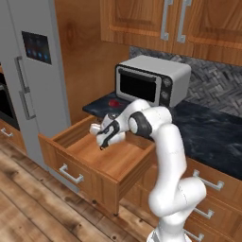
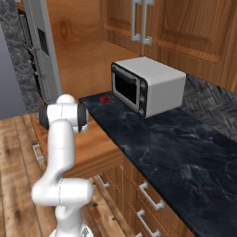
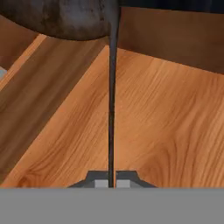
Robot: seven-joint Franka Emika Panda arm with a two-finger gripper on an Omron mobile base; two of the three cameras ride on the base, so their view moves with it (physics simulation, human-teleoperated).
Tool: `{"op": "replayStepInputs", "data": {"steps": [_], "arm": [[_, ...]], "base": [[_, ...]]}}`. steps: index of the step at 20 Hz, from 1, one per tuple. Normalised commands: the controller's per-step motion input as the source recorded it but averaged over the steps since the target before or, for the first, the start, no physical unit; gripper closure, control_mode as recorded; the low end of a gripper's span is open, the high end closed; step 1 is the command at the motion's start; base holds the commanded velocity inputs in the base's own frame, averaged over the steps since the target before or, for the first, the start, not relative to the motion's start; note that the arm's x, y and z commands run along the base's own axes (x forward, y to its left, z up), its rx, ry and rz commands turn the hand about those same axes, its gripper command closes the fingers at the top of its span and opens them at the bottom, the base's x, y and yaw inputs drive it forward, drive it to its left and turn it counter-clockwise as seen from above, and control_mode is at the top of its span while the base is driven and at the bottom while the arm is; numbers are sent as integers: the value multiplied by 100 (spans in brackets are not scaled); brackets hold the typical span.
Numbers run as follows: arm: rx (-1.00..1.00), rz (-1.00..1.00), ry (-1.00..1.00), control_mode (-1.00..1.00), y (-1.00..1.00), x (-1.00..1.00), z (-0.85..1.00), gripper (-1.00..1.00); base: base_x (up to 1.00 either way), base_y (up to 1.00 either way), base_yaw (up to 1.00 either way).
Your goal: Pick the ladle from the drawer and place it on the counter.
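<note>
**Ladle pinched at the handle, held over the open drawer**

The ladle [image 3: 112, 109] runs straight away from the gripper [image 3: 112, 183] in the hand view: its thin dark handle is clamped between the two fingertips, which are closed tight against it, and its round grey-black bowl sits at the far end, ahead of the tool. Beneath and around the gripper lies the light wooden floor of the drawer [image 3: 166, 118], with the drawer's walls rising ahead and to one side. From the left base view, the gripper [image 1: 105, 142] hangs over the pulled-out drawer [image 1: 71, 163]. Beyond it stretches the dark counter [image 1: 212, 132], carrying a microwave [image 1: 151, 80] and a small red object [image 1: 113, 103].
</note>
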Motion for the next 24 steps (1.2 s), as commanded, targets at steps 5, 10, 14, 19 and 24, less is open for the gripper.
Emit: {"op": "replayStepInputs", "data": {"steps": [5,10,14,19,24], "arm": [[22,-2,-77,-100,-73,-18,61,100],[23,-3,-61,-100,-67,-32,90,100],[14,-5,-24,-100,-62,-29,100,100],[3,-14,9,-100,-84,-20,100,100],[-9,-26,46,-100,-100,-18,89,100]], "base": [[0,0,0],[0,0,0],[0,0,0],[0,0,0],[0,0,0]]}}
